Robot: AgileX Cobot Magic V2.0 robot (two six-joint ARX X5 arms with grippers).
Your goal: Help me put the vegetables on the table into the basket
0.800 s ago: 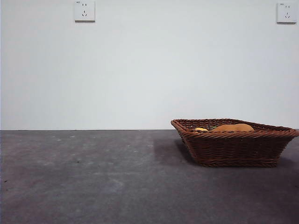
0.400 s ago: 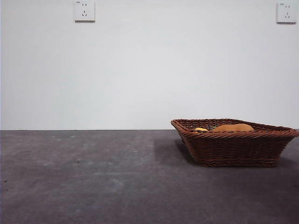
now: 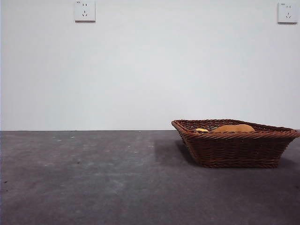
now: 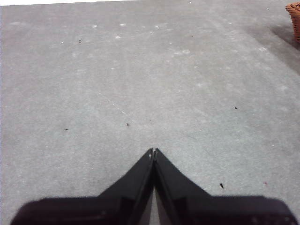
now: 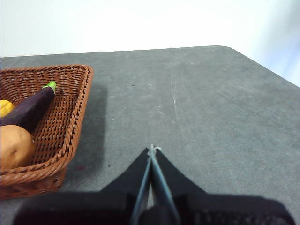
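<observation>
The brown wicker basket stands on the dark grey table at the right. In it lie the orange-brown potato and the small yellow piece. The right wrist view shows the basket holding the potato, the dark purple eggplant with a green stem, and the yellow piece. My right gripper is shut and empty over bare table beside the basket. My left gripper is shut and empty over bare table, away from the basket's corner.
Two wall sockets sit high on the white wall behind the table. The table's rounded far corner shows in the right wrist view.
</observation>
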